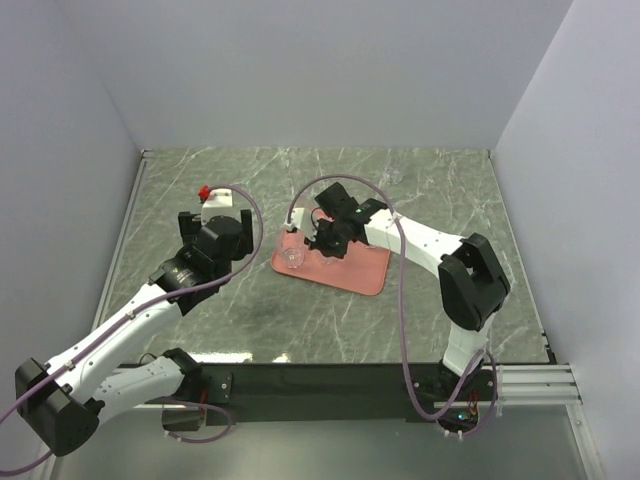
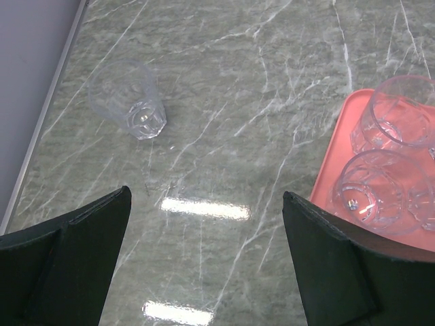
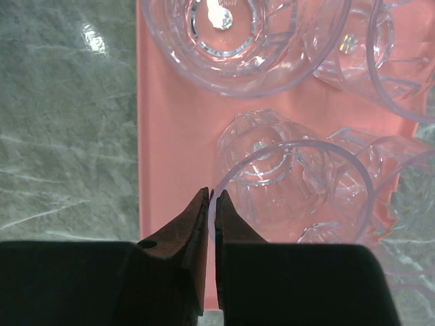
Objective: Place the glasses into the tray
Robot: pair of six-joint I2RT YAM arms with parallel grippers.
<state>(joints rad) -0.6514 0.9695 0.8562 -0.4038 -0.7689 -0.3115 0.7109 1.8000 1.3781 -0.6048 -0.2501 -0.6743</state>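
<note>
The salmon-pink tray [image 1: 350, 270] lies mid-table. My right gripper [image 3: 212, 193] is shut on the rim of a clear glass [image 3: 299, 183], one finger inside and one outside, holding it over the tray [image 3: 173, 136]. Several other clear glasses stand or lie on the tray beneath it, the largest in view at the top [image 3: 238, 41]. My left gripper [image 2: 205, 197] is open and empty above bare table, left of the tray [image 2: 340, 129]. Two glasses [image 2: 401, 119] [image 2: 374, 190] show on the tray's near-left end. One more glass [image 2: 129, 102] lies on the table ahead-left of the left gripper.
The marble table top [image 1: 430, 210] is walled by white panels on the left, back and right. A metal strip [image 2: 47, 115] runs along the left table edge close to the loose glass. The right arm [image 1: 470, 280] reaches in from the right.
</note>
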